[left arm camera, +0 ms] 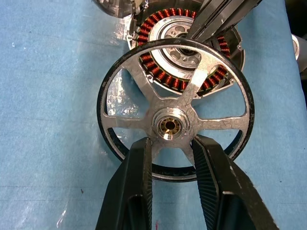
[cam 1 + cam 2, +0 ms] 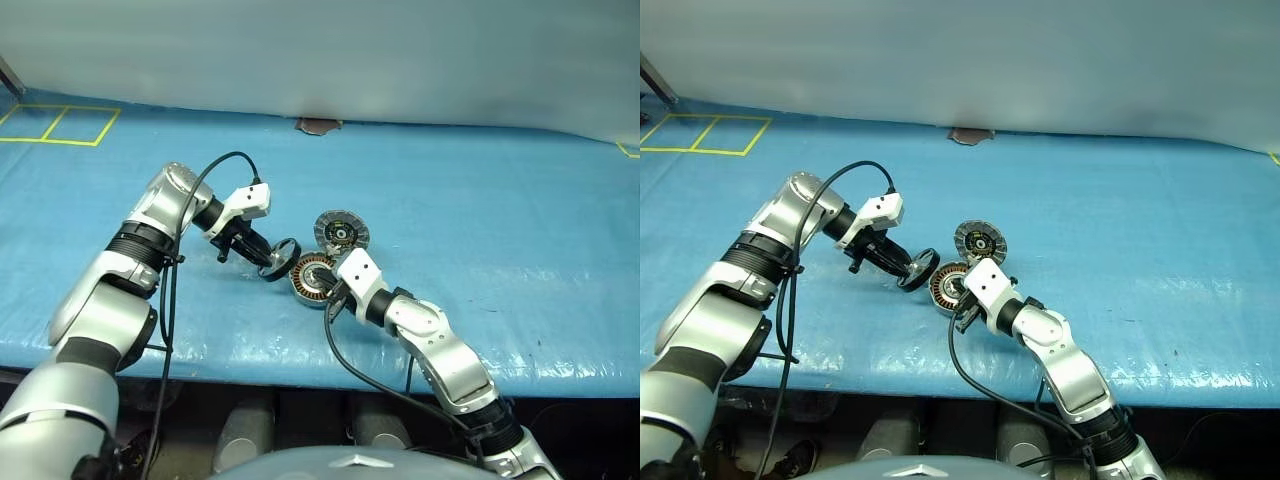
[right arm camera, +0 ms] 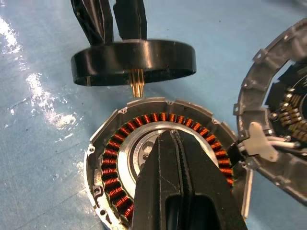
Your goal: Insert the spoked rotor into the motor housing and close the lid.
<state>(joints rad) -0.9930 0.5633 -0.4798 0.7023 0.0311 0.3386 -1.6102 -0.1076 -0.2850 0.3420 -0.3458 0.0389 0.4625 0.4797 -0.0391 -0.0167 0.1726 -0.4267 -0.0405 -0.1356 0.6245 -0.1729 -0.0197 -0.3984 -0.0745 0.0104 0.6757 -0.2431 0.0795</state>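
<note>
The left gripper [image 2: 268, 262] angles down, clamping the rotor [image 1: 175, 108] beside the housing [image 3: 163, 163]; the right gripper [image 3: 180, 143], closed and empty, presses the housing.

We count one spoked rotor [image 1: 175, 125], one motor housing [image 3: 165, 165] with its copper windings, and one lid [image 2: 342, 231] lying open beside it. That makes three motor parts total on the blue tabletop [image 2: 480, 230], plus two grippers, left [image 2: 268, 262] and right [image 2: 333, 292], each with two black fingers.

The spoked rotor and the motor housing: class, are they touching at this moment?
Apart. In the right wrist view the spoked rotor hangs above the motor housing, blue mat showing between them.
</note>
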